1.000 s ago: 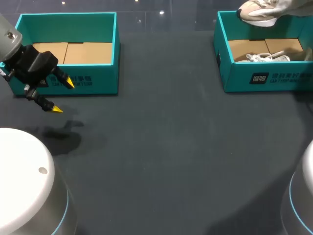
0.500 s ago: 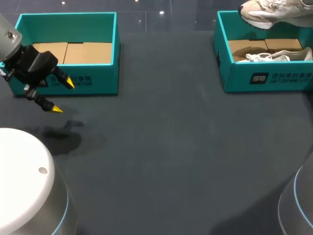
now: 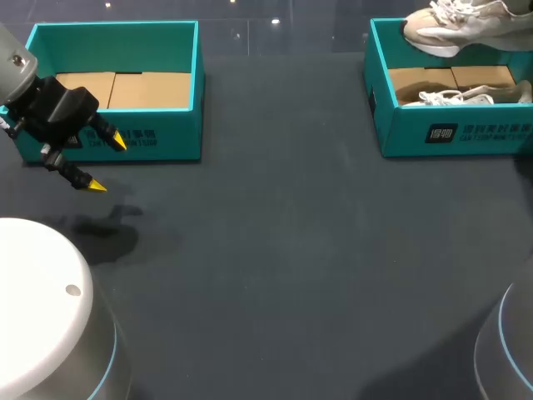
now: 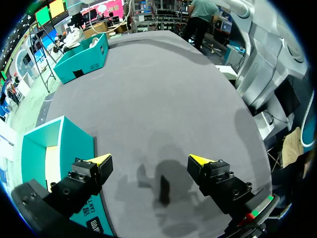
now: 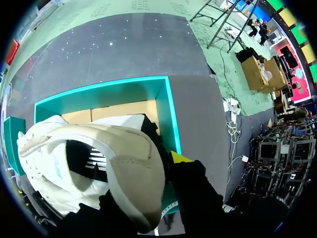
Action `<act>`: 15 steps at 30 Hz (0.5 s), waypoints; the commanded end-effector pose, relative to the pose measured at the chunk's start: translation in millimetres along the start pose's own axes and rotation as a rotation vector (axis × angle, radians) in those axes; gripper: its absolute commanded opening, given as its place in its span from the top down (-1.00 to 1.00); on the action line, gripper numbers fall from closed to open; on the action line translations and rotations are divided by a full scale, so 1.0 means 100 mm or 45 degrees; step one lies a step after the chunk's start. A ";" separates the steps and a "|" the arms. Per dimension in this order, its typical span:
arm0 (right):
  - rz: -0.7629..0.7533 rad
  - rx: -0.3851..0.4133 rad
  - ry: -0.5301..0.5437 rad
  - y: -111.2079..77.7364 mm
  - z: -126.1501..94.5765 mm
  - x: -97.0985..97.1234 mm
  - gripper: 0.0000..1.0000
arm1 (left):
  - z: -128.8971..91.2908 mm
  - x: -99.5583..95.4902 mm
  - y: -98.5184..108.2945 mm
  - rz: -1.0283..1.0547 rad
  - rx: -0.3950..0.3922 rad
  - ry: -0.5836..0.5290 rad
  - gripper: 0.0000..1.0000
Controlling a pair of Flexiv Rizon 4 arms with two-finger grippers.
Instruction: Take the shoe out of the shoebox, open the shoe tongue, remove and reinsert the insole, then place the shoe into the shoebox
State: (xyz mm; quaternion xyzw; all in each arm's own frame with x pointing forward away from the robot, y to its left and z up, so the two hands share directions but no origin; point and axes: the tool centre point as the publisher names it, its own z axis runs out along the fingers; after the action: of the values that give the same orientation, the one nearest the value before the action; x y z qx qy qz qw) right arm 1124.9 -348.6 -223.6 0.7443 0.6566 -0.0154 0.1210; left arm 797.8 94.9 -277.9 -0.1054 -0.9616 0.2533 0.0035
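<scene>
Right claw (image 5: 168,163) is clamping the shoe (image 3: 466,25). One yellow tip is showing against its side, the other is hiding behind the upper, so I can't tell exactly where it's biting. Shoe is hanging above the shoebox (image 3: 450,133) at the table's (image 3: 291,250) far right corner. A second shoe (image 3: 454,96) is lying inside on the cardboard floor.

Handling guess: light, with a soft off-white upper, thick rubbery sole and loose laces. The upper is likely giving under the pinch, so the shoe may be sagging or swinging — sole edge or heel would be offering a stiffer hold.

Left claw (image 3: 108,164) is hovering with fingers apart beside the other teal box (image 3: 166,137), far left corner.
</scene>
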 end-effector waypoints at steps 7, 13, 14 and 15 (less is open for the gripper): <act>0.044 0.015 0.004 0.06 0.27 0.05 1.00 | 0.00 0.00 0.00 0.001 -0.004 0.001 -1.00; 0.067 0.004 -0.008 0.07 0.43 0.10 1.00 | 0.00 0.00 0.00 0.001 -0.004 0.001 -1.00; 0.071 -0.002 -0.017 0.07 0.44 0.10 1.00 | 0.00 0.00 0.00 0.001 -0.004 0.001 -1.00; 0.071 -0.014 -0.021 0.07 0.45 0.11 1.00 | 0.00 0.00 0.00 0.001 -0.004 0.001 -1.00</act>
State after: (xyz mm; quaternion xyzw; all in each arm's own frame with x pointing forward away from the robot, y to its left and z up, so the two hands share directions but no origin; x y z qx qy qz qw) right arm 1136.7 -348.3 -265.3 0.7610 0.6357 -0.0150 0.1284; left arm 797.8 94.9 -277.9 -0.1054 -0.9616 0.2533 0.0035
